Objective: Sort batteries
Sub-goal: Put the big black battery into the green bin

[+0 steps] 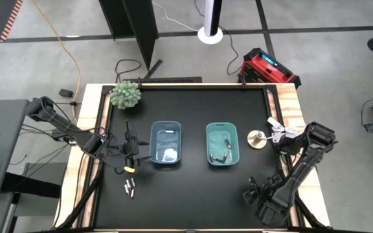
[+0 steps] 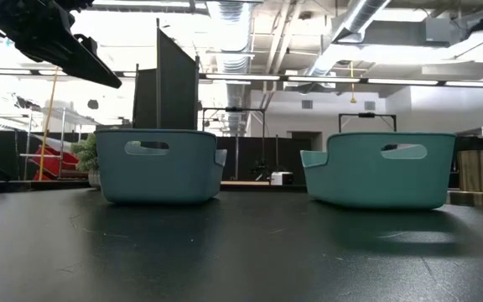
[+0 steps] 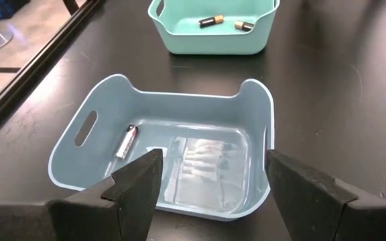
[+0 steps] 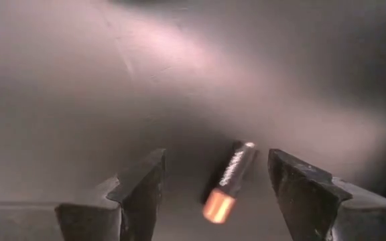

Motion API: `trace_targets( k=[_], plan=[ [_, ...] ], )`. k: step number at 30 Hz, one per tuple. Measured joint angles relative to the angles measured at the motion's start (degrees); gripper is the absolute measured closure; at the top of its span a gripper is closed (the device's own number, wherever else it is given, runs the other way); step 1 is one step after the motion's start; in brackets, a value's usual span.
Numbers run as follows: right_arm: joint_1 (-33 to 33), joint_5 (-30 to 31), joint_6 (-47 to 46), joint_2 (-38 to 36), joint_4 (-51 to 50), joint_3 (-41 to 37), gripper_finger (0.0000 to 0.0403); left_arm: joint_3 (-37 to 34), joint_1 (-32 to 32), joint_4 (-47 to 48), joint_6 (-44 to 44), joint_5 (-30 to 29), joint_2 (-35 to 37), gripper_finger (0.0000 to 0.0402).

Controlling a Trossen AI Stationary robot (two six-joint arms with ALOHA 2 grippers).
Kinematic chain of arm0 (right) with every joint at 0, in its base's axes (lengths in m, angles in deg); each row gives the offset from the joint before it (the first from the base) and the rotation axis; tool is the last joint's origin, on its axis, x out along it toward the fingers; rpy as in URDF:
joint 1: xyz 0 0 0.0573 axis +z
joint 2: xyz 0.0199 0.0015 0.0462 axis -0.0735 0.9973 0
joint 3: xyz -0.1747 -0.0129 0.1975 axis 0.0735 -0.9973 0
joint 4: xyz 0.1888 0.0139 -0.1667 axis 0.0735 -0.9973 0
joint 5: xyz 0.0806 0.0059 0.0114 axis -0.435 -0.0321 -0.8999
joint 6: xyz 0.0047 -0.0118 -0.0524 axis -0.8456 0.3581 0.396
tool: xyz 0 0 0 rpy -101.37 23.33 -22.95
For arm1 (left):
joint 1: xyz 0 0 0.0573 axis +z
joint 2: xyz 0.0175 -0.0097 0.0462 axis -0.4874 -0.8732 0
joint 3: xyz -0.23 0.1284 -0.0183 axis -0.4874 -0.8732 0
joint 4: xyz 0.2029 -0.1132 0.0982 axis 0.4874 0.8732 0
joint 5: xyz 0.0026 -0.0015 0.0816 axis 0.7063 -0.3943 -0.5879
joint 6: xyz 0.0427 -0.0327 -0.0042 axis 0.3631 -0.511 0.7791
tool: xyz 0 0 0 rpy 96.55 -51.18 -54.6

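Note:
My left gripper is open and hovers over the near rim of the light-blue bin, at that bin's left side in the high view. One whitish-silver battery lies on the blue bin's floor. The teal bin beyond holds a few dark batteries with coppery ends. My right gripper is open and low over the table's near right part. Its fingers stand on either side of a dark, copper-ended battery lying flat, without touching it. A few loose batteries lie near the table's near left.
A small yellowish item is on the left gripper. A potted plant sits at the far left corner and a round wooden piece right of the teal bin. Wooden rails border the black table top.

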Motion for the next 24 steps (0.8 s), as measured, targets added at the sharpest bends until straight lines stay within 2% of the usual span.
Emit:
trace_targets(
  k=[7, 14, 19, 24],
  plan=[
    [-1.6, -4.3, 0.0, 0.0, 0.0, -1.4, 0.0143, 0.0, 0.0, 0.0, 0.1, -0.5, 0.0, 0.0141],
    [-1.7, -6.5, 0.0, 0.0, 7.5, -4.5, 0.0187, 0.0, 0.0, 0.0, 0.1, -1.1, 0.0, 0.0141],
    [-1.7, -6.6, 0.1, -0.3, 11.4, -6.6, 0.0248, 0.0, 0.0, 0.0, 0.1, -1.1, 0.0, 0.0141],
    [-2.5, -6.9, 1.4, -0.3, 12.0, -6.9, 0.0340, 0.0, 0.0, 0.0, 0.1, -1.1, 0.0, 0.0141]
  ],
)
